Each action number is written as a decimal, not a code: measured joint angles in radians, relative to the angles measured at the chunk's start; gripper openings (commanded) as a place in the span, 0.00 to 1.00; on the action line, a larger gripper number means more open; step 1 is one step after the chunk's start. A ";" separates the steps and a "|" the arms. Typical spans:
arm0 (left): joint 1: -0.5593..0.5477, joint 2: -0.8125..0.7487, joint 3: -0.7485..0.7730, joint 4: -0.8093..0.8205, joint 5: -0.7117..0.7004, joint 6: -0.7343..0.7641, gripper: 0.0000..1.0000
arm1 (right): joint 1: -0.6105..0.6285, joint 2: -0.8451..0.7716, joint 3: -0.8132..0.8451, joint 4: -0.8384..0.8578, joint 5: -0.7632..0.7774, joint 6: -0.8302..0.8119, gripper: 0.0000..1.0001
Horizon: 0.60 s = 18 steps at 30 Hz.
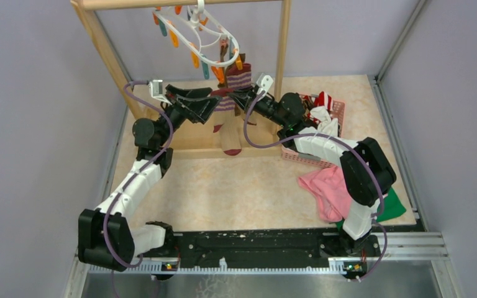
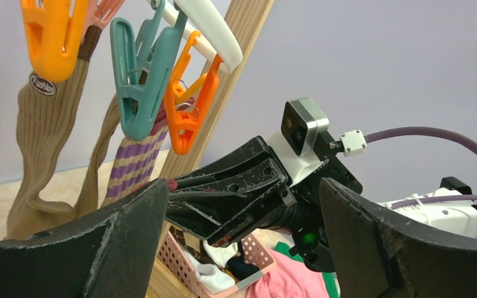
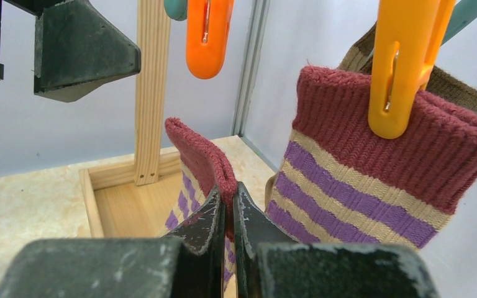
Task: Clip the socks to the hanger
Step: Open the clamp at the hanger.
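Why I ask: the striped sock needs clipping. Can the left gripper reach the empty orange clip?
Probably yes: the left gripper is open, and the orange clip hangs empty just ahead with nothing between them.

Grey walls (image 1: 37, 155) enclose a beige marbled tabletop (image 1: 223, 186).

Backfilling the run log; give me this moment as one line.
right gripper: jaws shut on cuff of unclipped striped sock | left gripper: jaws open, empty | hanger: other striped sock under orange clip
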 measured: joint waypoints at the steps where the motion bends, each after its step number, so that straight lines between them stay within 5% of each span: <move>1: -0.014 -0.008 0.006 -0.031 -0.026 0.014 0.96 | 0.000 0.000 0.000 0.000 0.000 0.000 0.00; 11: -0.066 -0.019 0.052 -0.183 -0.147 0.043 0.93 | -0.001 0.000 0.000 0.000 -0.002 0.006 0.00; 18: -0.077 0.013 0.102 -0.213 -0.194 0.048 0.81 | -0.001 0.000 0.000 0.000 -0.005 0.007 0.00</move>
